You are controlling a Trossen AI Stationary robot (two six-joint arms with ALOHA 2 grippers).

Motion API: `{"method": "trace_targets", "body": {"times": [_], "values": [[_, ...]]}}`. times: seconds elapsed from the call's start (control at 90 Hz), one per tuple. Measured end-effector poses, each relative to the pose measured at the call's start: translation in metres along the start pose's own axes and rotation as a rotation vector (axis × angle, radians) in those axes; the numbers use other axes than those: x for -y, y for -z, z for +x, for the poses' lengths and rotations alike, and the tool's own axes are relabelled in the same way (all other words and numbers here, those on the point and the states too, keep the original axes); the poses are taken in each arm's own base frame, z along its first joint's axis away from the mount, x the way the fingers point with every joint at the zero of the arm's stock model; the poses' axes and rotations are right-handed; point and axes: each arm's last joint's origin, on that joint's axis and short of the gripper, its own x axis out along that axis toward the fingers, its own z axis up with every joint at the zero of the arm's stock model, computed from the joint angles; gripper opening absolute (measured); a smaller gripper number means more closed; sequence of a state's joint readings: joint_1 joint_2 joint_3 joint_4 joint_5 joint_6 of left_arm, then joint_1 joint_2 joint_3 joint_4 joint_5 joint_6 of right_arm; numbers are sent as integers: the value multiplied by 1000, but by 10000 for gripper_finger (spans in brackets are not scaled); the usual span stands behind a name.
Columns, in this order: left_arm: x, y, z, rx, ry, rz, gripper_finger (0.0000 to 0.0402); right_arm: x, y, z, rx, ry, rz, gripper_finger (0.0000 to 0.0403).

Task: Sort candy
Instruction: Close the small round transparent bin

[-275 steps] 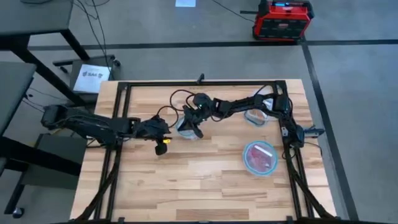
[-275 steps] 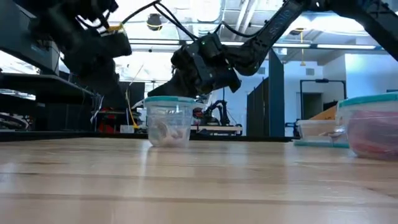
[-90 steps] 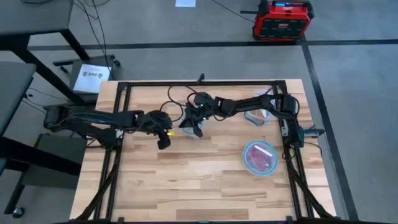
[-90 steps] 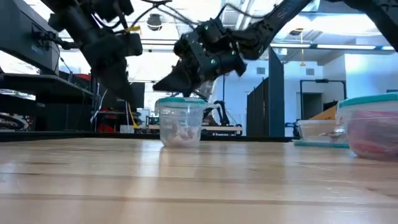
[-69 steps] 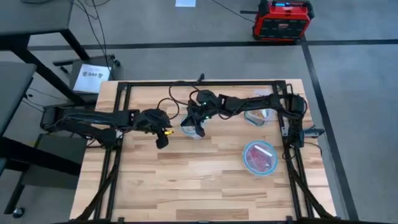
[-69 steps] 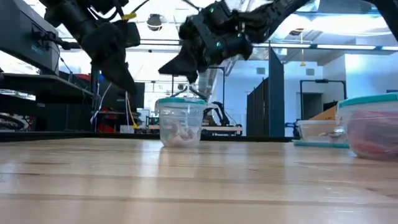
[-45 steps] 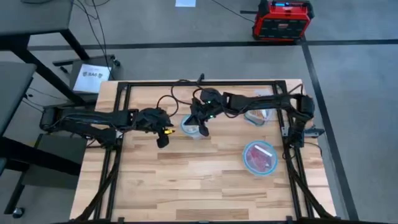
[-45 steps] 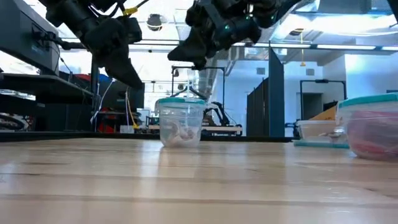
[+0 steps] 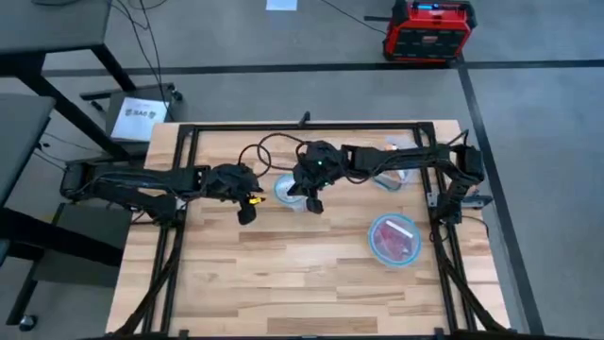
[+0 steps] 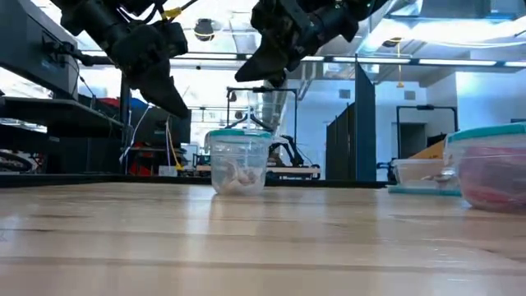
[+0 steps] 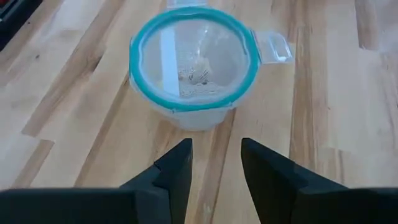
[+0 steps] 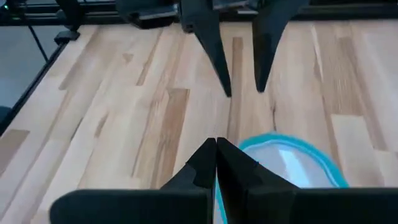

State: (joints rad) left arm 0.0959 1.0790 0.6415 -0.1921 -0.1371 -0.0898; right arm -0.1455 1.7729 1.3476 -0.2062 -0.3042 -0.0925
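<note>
Left gripper (image 11: 214, 165) fingers parted; right gripper (image 12: 216, 155) fingers closed.

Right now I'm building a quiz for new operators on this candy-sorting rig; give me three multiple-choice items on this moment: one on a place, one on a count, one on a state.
1. Where is the small tub with pale candy?
A. Between the two pincers, near the table's middle
B. At the table's front edge
C. On the floor

2. How many blue-rimmed containers stand on the table?
A. One
B. Three
C. Five

3. How do the right pincer's fingers stand?
A. Wide apart
B. Shut, tips together
C. Clamped on a red packet

Answers:
1 A: the high view shows the small tub between the left pincer and the right pincer.
2 B: that tub, a container of red candy, and a third container behind the right arm.
3 B: the right wrist view shows its tips meeting with nothing between.
</note>
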Motion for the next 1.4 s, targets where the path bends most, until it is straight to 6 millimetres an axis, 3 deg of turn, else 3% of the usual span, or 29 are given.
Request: {"method": "trace_targets", "body": {"times": [0.533,0.911,1.067,1.4], "values": [[0,0,0,4,0,32,123,-34,3,10,-52,29,-1,0],[1,-11,0,110,9,52,123,-56,51,30,-57,69,168,0],[-4,-11,1,108,15,38,123,-69,59,34,-39,87,195,0],[-16,-4,37,51,54,59,123,-80,81,39,65,156,277,0]]}}
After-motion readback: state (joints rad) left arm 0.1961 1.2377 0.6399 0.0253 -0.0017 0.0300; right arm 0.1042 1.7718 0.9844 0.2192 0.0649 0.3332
